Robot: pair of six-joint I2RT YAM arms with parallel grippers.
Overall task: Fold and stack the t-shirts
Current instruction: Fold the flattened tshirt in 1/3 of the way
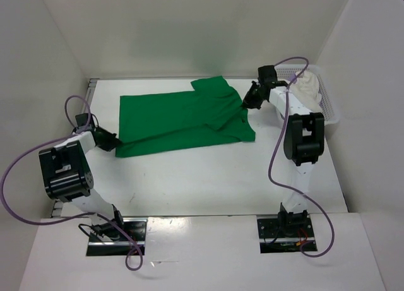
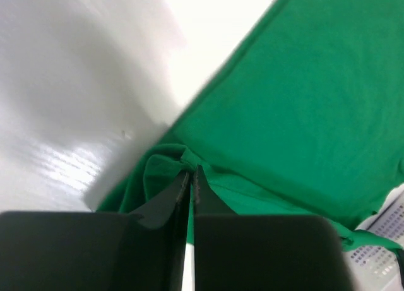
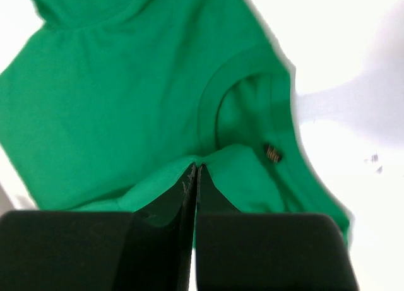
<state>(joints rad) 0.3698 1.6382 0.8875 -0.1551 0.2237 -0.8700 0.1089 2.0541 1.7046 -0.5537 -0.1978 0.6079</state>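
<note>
A bright green t-shirt (image 1: 183,117) lies spread across the back of the white table (image 1: 208,177), partly folded over itself. My left gripper (image 1: 115,142) is shut on its near left corner, and the cloth bunches at the tips (image 2: 191,171). My right gripper (image 1: 246,103) is shut on the shirt's right edge beside the collar (image 3: 208,108); the fabric puckers at the tips (image 3: 196,166). A white t-shirt (image 1: 305,87) sits heaped in the basket. No lavender one shows.
A white perforated plastic basket (image 1: 329,105) stands at the back right against the wall. White walls close in the table on the left, back and right. Purple cables loop from both arms.
</note>
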